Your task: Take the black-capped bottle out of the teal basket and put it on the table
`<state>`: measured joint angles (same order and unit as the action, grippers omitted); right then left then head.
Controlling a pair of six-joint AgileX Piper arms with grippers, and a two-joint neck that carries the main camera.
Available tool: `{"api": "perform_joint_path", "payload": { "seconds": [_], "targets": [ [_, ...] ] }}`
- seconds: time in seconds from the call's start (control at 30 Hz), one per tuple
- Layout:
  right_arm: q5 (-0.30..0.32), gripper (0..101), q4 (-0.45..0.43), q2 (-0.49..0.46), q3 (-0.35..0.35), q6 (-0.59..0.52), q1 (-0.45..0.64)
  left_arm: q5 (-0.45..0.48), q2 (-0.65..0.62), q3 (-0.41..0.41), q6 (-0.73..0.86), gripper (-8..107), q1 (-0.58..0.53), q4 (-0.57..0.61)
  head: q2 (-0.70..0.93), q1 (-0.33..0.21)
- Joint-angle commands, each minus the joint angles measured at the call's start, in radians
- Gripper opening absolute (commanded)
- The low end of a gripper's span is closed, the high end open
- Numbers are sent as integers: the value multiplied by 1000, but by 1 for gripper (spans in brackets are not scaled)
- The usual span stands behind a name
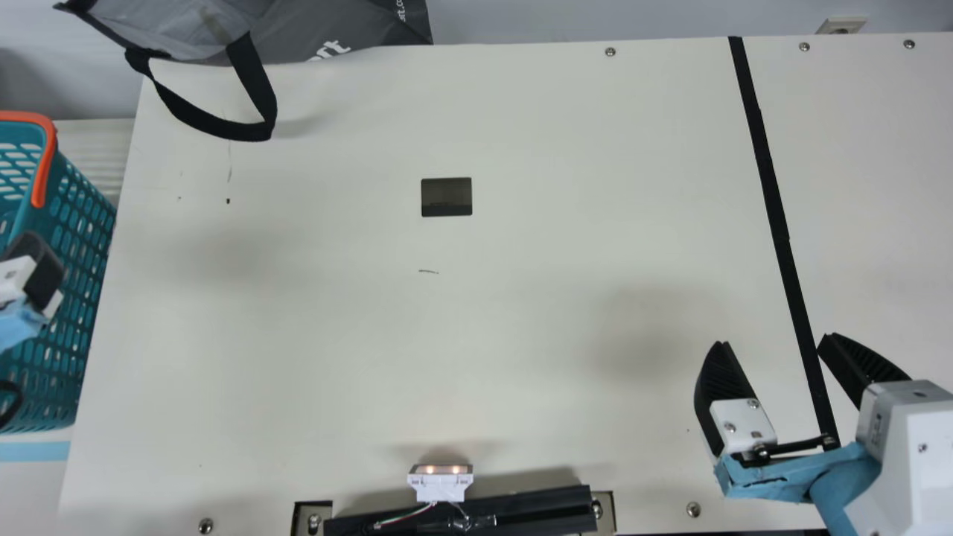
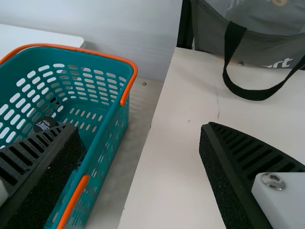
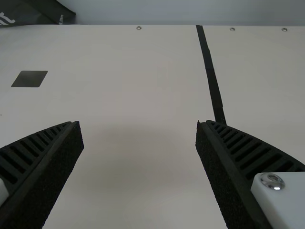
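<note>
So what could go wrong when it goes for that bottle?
The left gripper might bump the teal basket, since its open fingers straddle the near wall in its wrist view. The orange handle could snag a finger. The black-capped bottle sits below the rim, perhaps awkward to grip.

And here I'm spotting print! Bold white lettering (image 1: 328,50) is standing out on the grey bag (image 1: 298,30), behind and to the right of the teal basket (image 2: 71,53), and smaller white print (image 1: 400,9) is running up that same bag, farther right of the basket. Now I'm looking inside the basket: pale lettering is showing on the black cap (image 2: 45,124), too small for me to be telling.
</note>
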<state>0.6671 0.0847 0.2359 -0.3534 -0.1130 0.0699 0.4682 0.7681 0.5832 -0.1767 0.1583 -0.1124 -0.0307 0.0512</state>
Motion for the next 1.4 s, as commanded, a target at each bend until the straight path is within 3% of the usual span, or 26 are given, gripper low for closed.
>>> {"api": "perform_joint_path", "payload": {
  "seconds": [0.0,0.7,1.37],
  "targets": [
    [0,91,0,0,0,0,0,-7,15,5,6,107,13,6,3,-4],
    [-1,91,1,0,0,0,0,-60,155,61,143,107,195,129,3,-4],
    [-1,91,0,0,0,0,0,-52,375,189,384,107,383,347,3,-4]
  ]
}}
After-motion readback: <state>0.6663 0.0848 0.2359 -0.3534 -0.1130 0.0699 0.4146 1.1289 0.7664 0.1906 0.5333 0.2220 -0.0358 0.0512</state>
